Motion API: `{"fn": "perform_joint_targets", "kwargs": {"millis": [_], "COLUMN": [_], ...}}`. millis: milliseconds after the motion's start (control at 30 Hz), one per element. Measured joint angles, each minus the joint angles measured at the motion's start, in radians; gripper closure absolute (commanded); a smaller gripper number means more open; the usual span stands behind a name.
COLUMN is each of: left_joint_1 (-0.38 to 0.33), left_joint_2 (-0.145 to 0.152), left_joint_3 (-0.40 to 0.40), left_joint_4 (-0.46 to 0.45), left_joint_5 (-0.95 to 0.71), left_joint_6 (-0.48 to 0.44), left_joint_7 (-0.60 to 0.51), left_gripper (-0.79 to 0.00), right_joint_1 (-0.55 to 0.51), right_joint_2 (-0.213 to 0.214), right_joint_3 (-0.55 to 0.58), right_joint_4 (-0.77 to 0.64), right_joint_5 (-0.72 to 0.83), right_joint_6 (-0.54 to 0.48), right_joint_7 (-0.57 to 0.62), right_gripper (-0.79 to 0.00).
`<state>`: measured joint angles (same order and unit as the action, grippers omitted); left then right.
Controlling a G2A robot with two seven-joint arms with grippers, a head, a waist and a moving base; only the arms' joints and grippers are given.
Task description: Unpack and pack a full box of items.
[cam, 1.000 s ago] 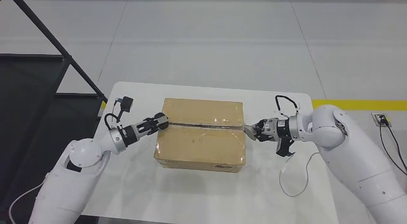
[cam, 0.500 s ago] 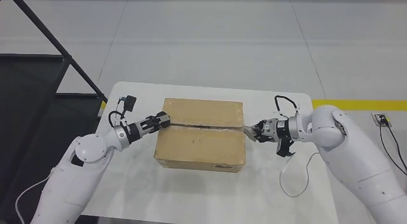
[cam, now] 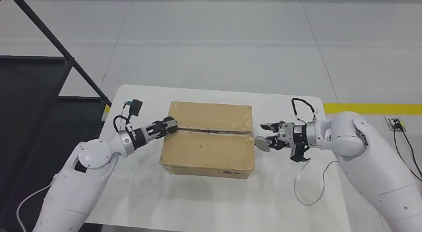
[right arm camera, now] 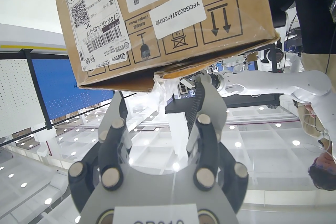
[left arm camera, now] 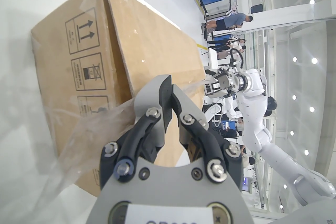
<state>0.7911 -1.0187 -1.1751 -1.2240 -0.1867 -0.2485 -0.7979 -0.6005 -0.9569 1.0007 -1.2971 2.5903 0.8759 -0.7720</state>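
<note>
Item: cardboard box [cam: 210,138], centre of my white surface [cam: 283,192].

My left gripper [cam: 173,126]: at the box's 9 o'clock end, on the top seam. Fingers closed almost together. Loose clear tape [left arm camera: 78,128] lies beside it; I cannot tell whether I hold it.

My right gripper [cam: 262,136]: at 3 o'clock, just off the box, fingers spread wide, holding nothing.

Both forearms low, pointing inward.

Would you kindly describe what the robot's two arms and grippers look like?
The left arm and right arm have rounded white shells, with a black cable looping at each wrist. The left gripper and right gripper share a silver-grey base, black linkages with round screws, pale fingers with black ribbed pads, and a white printed label.
</note>
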Motion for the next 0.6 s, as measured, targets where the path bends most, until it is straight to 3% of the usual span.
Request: {"fn": "perform_joint_targets", "kwargs": {"millis": [33,100,133,267,367,533,600], "left_joint_1": [0.0,0.001,0.001,0.004,0.013,0.042,0.06], "left_joint_2": [0.0,-0.001,-0.001,-0.002,-0.002,0.003,0.007], "left_joint_3": [0.0,-0.001,-0.001,-0.008,-0.021,-0.059,-0.081], "left_joint_4": [-0.001,-0.001,-0.001,-0.003,-0.014,-0.059,-0.085], "left_joint_5": [0.001,0.002,0.003,0.0,-0.012,-0.031,-0.037], "left_joint_6": [0.0,0.0,0.001,-0.004,-0.022,-0.057,-0.071], "left_joint_7": [0.0,-0.001,-0.001,0.009,0.024,0.044,0.059], "left_gripper": [0.0,0.0,0.0,0.0,0.0,0.0,0.0], "right_joint_1": [-0.005,-0.014,-0.018,-0.041,-0.074,-0.184,-0.182], "right_joint_2": [0.002,0.006,0.008,0.016,0.024,0.04,0.04], "right_joint_3": [0.005,0.018,0.024,0.066,0.119,0.24,0.239], "right_joint_4": [-0.004,-0.011,-0.014,-0.028,-0.061,-0.174,-0.174], "right_joint_5": [-0.001,-0.002,-0.003,-0.028,-0.083,-0.335,-0.369], "right_joint_6": [-0.003,-0.007,-0.009,-0.026,-0.017,0.125,0.126], "right_joint_7": [0.002,0.012,0.019,0.081,0.198,0.556,0.641], "right_gripper": [-0.582,-0.751,-0.763,-0.785,-0.785,-0.785,-0.785]}}
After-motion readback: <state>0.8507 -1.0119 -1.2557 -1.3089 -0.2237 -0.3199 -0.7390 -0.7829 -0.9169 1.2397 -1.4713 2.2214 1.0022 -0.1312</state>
